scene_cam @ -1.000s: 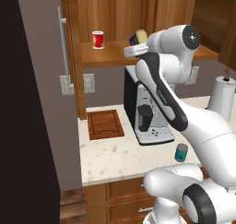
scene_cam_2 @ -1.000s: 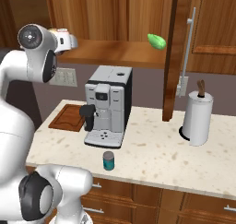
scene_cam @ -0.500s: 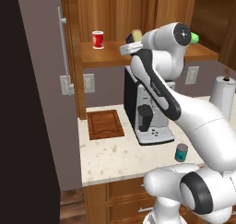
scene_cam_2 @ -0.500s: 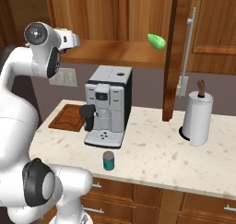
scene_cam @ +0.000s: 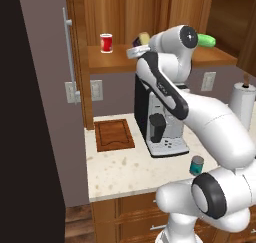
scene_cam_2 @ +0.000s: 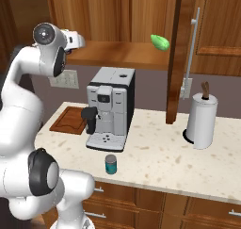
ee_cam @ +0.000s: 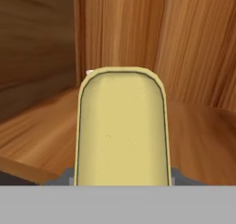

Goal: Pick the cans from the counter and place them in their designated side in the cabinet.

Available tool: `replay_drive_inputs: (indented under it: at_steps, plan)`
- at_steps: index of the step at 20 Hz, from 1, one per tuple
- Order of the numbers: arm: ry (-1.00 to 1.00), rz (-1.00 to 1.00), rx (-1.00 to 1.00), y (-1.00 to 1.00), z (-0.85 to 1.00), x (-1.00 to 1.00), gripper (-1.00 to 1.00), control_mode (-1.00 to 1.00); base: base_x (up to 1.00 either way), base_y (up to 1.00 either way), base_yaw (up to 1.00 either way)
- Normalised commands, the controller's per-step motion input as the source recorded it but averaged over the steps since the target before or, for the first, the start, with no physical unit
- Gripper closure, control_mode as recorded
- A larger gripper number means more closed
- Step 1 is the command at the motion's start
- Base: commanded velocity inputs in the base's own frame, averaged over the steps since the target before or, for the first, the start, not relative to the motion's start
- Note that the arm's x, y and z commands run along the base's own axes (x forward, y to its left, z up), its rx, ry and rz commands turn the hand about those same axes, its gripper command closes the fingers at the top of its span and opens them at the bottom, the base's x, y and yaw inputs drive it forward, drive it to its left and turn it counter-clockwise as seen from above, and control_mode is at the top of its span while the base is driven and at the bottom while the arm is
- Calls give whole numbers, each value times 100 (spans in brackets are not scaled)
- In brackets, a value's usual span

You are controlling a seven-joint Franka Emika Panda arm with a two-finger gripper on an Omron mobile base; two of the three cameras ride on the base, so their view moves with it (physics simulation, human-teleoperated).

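My gripper (scene_cam: 139, 44) is shut on the dark blue can (scene_cam: 143, 38) with the yellow top, held just above the cabinet's wooden shelf board (scene_cam: 113, 63). In the hand view the can's yellow face (ee_cam: 120, 126) sits between the fingertips, with the shelf (ee_cam: 41, 135) and the cabinet's back panel behind it. From the right base view my hand (scene_cam_2: 75, 40) reaches in over the left part of the shelf (scene_cam_2: 120, 53). The teal can (scene_cam: 197, 165) (scene_cam_2: 111, 164) stands upright on the beige counter (scene_cam_2: 160, 157), in front of the coffee machine.
A red can (scene_cam: 106, 42) stands on the shelf's left, a green object (scene_cam: 206, 40) (scene_cam_2: 160, 42) on its right. A coffee machine (scene_cam_2: 110, 108), a wooden cutting board (scene_cam: 114, 134) and a paper towel holder (scene_cam_2: 203, 119) sit on the counter. The open cabinet door (scene_cam_2: 181, 53) hangs at the right.
My hand, still holding the blue can, has moved a little further in over the shelf, toward the red can's side. The teal can has not moved.
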Motion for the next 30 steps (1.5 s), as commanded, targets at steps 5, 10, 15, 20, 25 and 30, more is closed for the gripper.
replay_drive_inputs:
  at_steps: [5,10,15,20,25,30]
  plan:
    - [0,0,0,8,-1,38,100,-100,0,0,0]
    - [0,0,0,7,0,36,100,-100,0,0,0]
    - [2,0,0,8,-1,35,100,-100,0,0,0]
    - [4,0,0,7,-3,31,100,-100,0,0,0]
    - [4,0,0,8,-5,32,100,-100,0,0,0]
    - [4,0,0,8,-8,35,100,-100,0,0,0]
